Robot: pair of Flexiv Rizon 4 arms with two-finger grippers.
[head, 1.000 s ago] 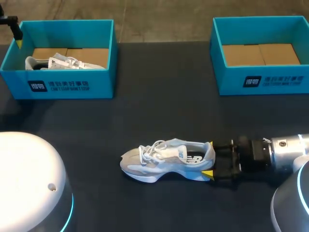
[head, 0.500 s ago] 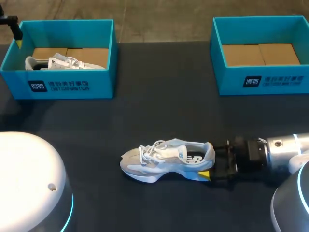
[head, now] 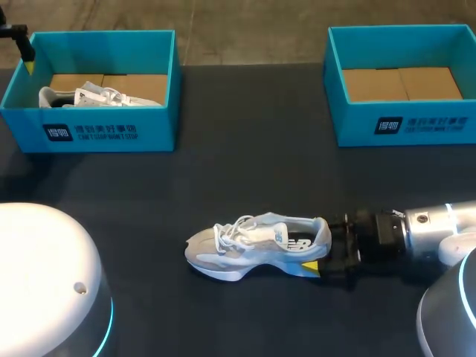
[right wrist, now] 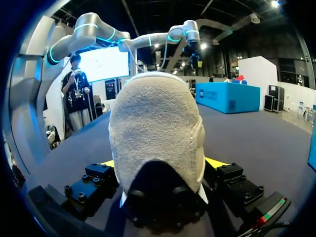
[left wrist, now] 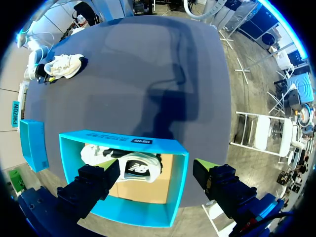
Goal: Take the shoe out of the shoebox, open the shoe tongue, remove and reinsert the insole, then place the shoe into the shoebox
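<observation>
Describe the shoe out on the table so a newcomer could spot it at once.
On the dark table, in front of the left box and right box, a pale grey shoe lies near the middle. Unlike the other shoe, which sits inside the left box, it lies in the open, heel between the right arm's jaws.

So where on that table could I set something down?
Bare tabletop lies between the left shoebox and right shoebox, and from them down to the grey shoe. The right shoebox's floor is bare too. Crowded: the shoe's heel, with the right gripper there.
</observation>
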